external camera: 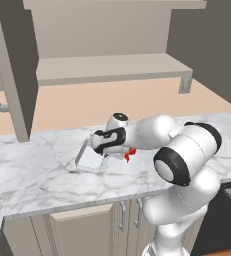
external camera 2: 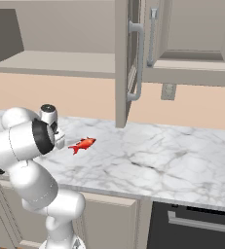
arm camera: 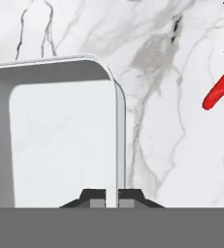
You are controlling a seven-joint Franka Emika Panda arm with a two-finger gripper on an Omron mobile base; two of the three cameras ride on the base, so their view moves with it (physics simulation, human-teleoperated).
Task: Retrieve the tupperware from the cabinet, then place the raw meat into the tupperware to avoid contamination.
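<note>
Though translucent, tupperware (arm camera: 60, 140) thin-walled, whitish-grey (rounded corners), shallow.

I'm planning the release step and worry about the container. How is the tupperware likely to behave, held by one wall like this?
The tupperware looks thin-walled, so probably light and slightly flexible. The end effector pinches just one wall, so it may tilt or swing. Its flat, shallow base should settle steadily on the marble counter near the raw meat.
</note>
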